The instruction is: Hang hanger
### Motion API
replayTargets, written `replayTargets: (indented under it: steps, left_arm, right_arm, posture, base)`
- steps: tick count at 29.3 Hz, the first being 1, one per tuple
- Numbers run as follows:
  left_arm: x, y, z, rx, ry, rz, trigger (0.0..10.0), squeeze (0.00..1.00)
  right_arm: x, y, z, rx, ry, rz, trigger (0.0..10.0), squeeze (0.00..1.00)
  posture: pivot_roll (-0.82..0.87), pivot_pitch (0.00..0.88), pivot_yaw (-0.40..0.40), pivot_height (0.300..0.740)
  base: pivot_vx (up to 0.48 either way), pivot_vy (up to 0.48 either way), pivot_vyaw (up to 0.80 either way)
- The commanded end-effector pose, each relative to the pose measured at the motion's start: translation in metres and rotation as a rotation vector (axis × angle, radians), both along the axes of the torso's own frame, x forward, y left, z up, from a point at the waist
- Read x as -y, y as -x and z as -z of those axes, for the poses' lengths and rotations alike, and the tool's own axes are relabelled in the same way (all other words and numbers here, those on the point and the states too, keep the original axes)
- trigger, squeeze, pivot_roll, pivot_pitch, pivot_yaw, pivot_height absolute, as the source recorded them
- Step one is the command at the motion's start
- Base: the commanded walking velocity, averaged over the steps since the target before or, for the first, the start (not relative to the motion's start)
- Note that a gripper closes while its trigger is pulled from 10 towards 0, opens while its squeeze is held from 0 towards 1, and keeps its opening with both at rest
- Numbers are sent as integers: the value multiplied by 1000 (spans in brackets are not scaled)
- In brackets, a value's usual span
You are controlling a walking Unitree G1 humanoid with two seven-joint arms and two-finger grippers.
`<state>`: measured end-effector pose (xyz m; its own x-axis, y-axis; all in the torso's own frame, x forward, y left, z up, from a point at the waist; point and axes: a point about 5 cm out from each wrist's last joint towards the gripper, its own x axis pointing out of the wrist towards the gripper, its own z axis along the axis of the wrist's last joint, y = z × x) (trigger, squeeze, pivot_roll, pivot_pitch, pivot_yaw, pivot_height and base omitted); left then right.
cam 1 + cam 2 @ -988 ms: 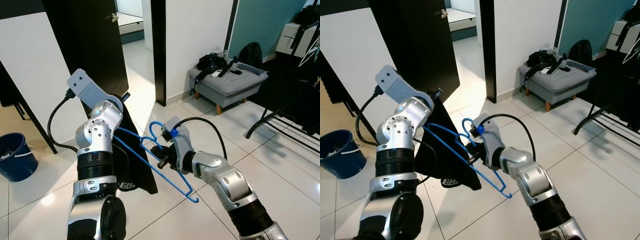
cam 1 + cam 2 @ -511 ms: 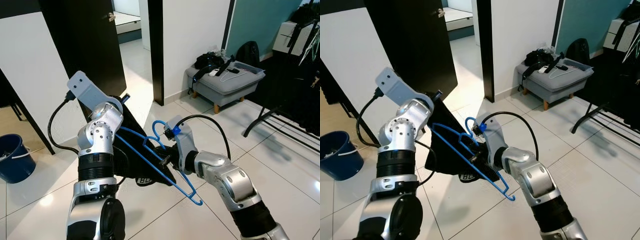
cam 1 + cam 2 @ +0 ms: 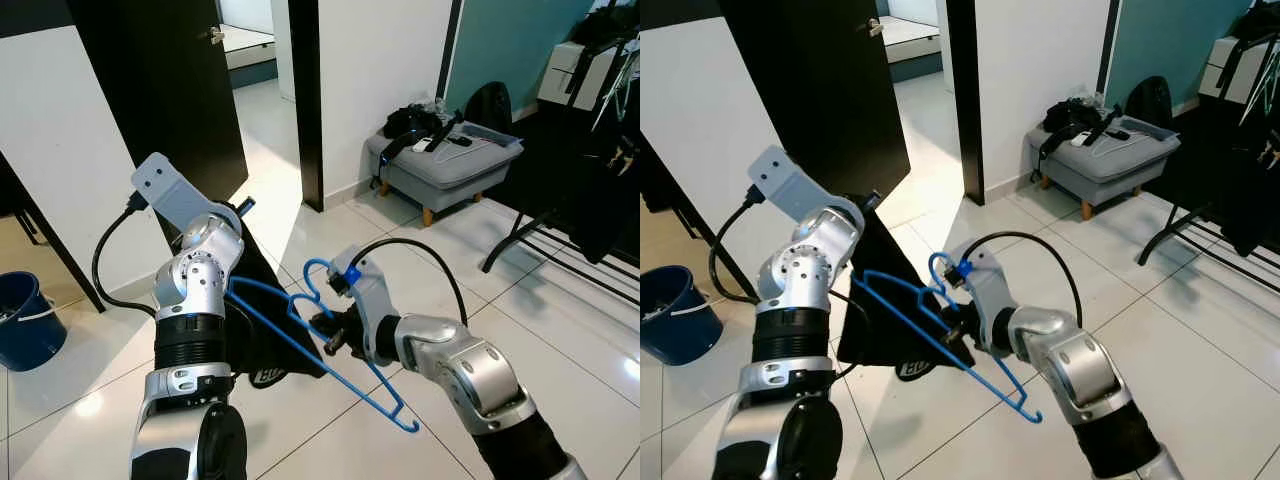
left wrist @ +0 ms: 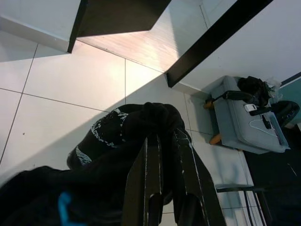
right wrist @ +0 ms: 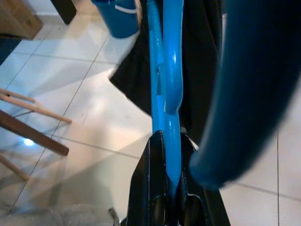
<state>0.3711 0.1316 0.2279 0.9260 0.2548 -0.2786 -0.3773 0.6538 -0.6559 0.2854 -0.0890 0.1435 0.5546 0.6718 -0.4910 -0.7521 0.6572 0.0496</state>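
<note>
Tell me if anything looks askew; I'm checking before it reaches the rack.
The blue hanger is steeply tilted in the right gripper, one end low toward the floor. The black garment bunches in the left gripper, hanging behind the hanger, not on it.

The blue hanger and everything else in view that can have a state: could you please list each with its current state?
blue hanger: held off the floor, tilted, not yet hung
black garment: draped, gripped at the top
left pincer: shut on the black garment
right pincer: shut on the blue hanger
dark door: open
blue bucket: upright on the floor
grey stool: standing, things piled on top
</note>
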Motion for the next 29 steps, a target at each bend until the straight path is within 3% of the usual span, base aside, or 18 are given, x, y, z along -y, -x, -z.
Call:
replayTargets:
  steps: [1, 11, 21, 22, 23, 24, 26, 27, 28, 29]
  left_arm:
    - [21, 5, 15, -36, 50, 32, 10000, 0]
    - [22, 5, 15, -33, 51, 34, 10000, 0]
    - [22, 4, 16, -28, 32, 42, 10000, 0]
    - [23, 3, 14, -3, -27, 85, 10000, 0]
    - [24, 1, 8, 76, -181, 173, 10000, 0]
    - [24, 1, 8, 76, -181, 173, 10000, 0]
    - [23, 0, 2, 183, -437, 306, 10000, 0]
    - [23, 0, 2, 183, -437, 306, 10000, 0]
    - [17, 1, 1, 255, -547, 393, 10000, 0]
    - [17, 1, 1, 255, -547, 393, 10000, 0]
  right_arm:
    - [-4, 2, -2, -3, -1, -20, 10000, 0]
    - [-1, -3, -6, 21, 5, 17, 10000, 0]
    - [-11, 2, -14, 13, -72, -47, 10000, 0]
    - [-12, 3, -14, 12, -73, -54, 10000, 0]
    - [-11, 3, -14, 12, -71, -60, 10000, 0]
    - [-11, 3, -14, 12, -71, -60, 10000, 0]
    - [-7, 5, -13, 5, -62, -71, 10000, 0]
    - [-7, 5, -13, 5, -62, -71, 10000, 0]
    - [2, 7, -11, -3, -49, -74, 10000, 0]
    - [2, 7, -11, -3, -49, -74, 10000, 0]
  posture:
    - [-86, 0, 89, 736]
    - [-84, 0, 90, 736]
    - [-85, 0, 86, 736]
    - [-85, 0, 86, 736]
    - [-86, 0, 85, 736]
    - [-86, 0, 85, 736]
    - [-86, 0, 85, 736]
    - [-86, 0, 85, 736]
    - [-83, 0, 85, 736]
    - [-83, 0, 85, 736]
  base:
    - [0, 0, 0]
    - [0, 0, 0]
    - [0, 0, 0]
    - [0, 0, 0]
    - [0, 0, 0]
    - [0, 0, 0]
    - [0, 0, 0]
    - [0, 0, 0]
    - [0, 0, 0]
    - [0, 0, 0]
